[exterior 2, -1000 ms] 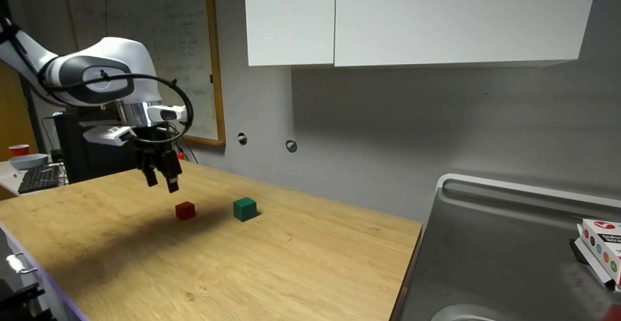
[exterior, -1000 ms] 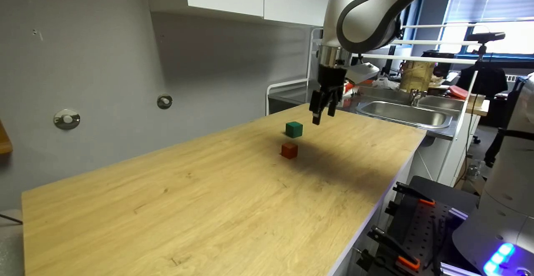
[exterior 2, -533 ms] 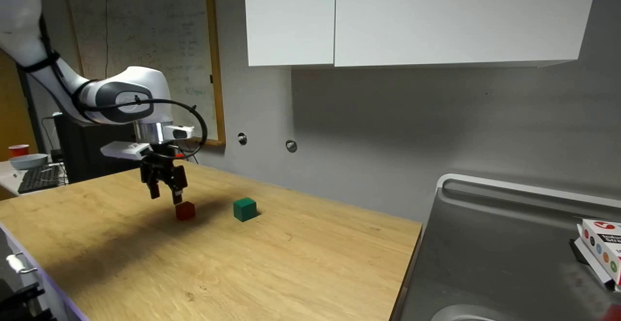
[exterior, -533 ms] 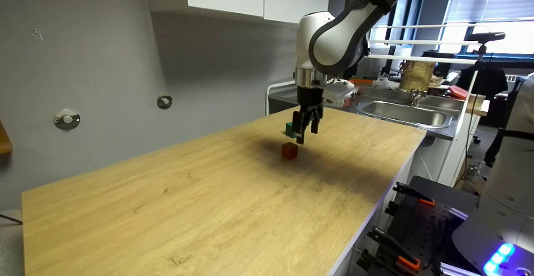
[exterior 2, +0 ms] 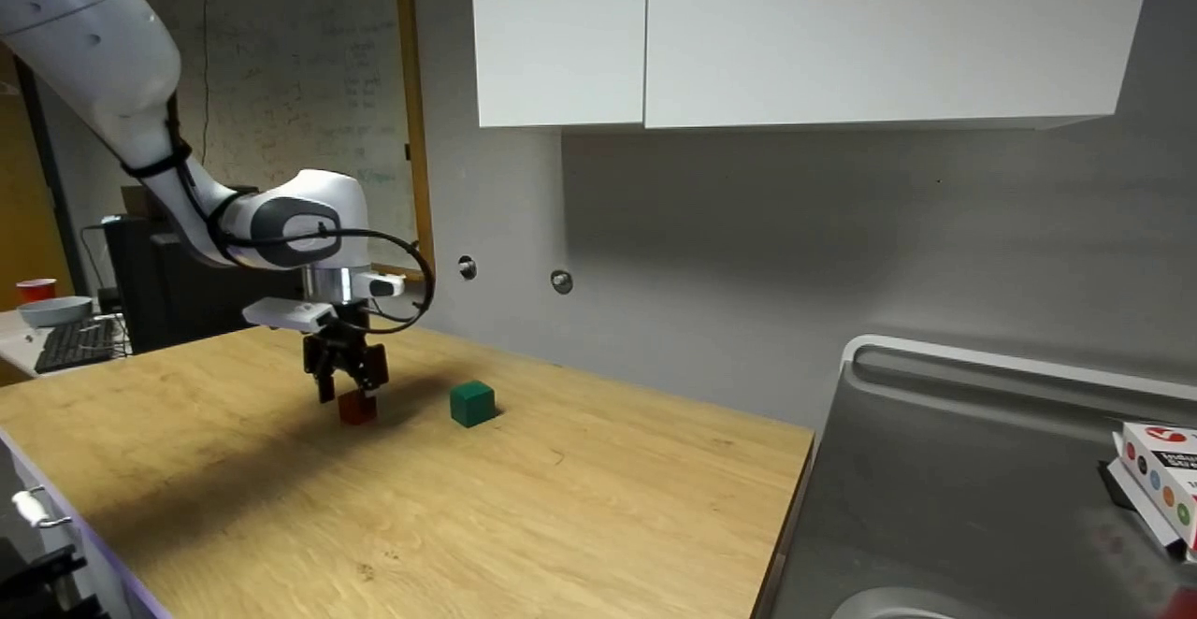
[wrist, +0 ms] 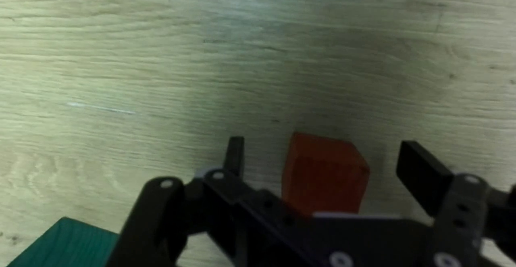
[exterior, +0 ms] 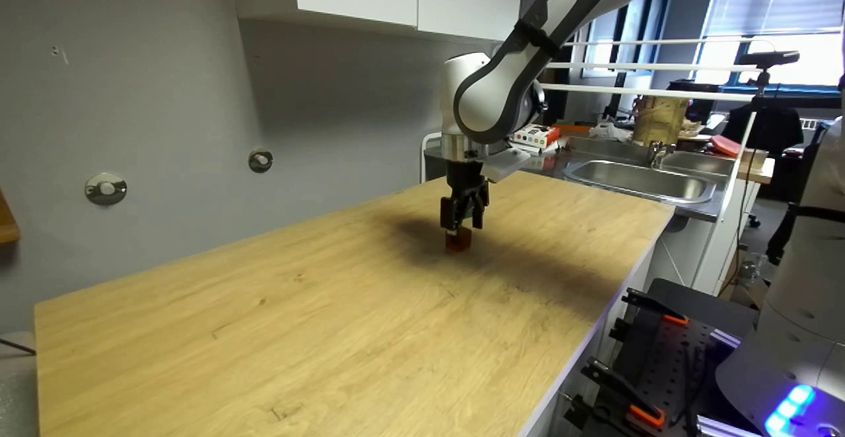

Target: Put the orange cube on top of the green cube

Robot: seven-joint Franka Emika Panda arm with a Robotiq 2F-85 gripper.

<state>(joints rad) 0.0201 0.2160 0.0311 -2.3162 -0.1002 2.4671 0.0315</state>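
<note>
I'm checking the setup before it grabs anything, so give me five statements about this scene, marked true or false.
1. The gripper is open, the orange cube showing between its fingers. True.
2. The gripper points upward. False: it points down.
3. The wrist view shows only part of the green cube. True.
4. The orange cube sits on the green cube. False: it sits on the tabletop.
5. In an exterior view, a red cup stands by a bowl. True.

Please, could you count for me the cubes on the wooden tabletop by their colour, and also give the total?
Orange cube: 1
Green cube: 1
Total: 2
</note>
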